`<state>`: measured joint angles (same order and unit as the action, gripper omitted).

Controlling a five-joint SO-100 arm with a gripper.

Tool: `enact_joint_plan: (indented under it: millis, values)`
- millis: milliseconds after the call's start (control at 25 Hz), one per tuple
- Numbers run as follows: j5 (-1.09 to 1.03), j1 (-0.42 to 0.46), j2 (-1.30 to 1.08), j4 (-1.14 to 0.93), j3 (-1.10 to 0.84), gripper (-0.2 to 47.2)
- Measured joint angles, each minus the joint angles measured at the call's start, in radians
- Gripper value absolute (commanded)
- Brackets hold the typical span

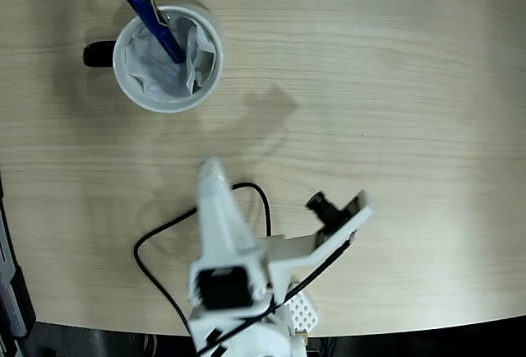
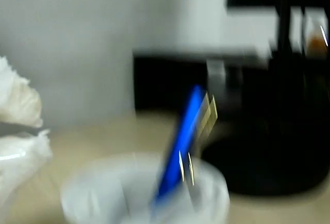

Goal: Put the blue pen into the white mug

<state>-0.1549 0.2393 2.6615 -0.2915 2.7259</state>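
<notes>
Seen from above in the fixed view: a pale wood-grain table (image 1: 394, 110), with the white mug (image 1: 168, 59) near the top left, its dark handle pointing left. Inside, crumpled white paper, and the blue pen (image 1: 156, 21) standing tilted, lower end buried in the paper, upper end with its silver clip leaning out over the mug's upper-left rim. Nothing gripping the pen. Lower down, well apart from the mug, the white arm with the gripper (image 1: 209, 168) pointing up the picture toward the mug; from this angle, cannot tell whether the jaws are spread or closed, though clearly empty. In the blurred wrist view, the pen (image 2: 180, 141) rising slantwise out of the mug (image 2: 144, 193), white gripper parts at the left edge. Placement looks done. Main risk from here: a careless sweep back over the mug, clipping the overhanging pen end and flipping it out or tipping the mug.
</notes>
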Motion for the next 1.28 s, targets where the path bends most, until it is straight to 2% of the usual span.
enact_joint_plan:
  millis: [80, 360, 520, 720, 960, 1280]
  values:
    - [-0.008, -0.018, 0.077, -0.12, 0.051, 0.0]
    - [-0.006, -0.181, 0.336, -0.423, 0.195, 0.0]
    - [0.052, -0.232, 0.442, -0.638, 0.225, 0.0]
    - [0.124, -0.239, 0.56, -0.828, 0.229, 0.0]
    - [0.13, -0.255, 0.638, -0.91, 0.242, 0.0]
    - [0.13, -0.255, 0.638, -0.911, 0.242, 0.0]
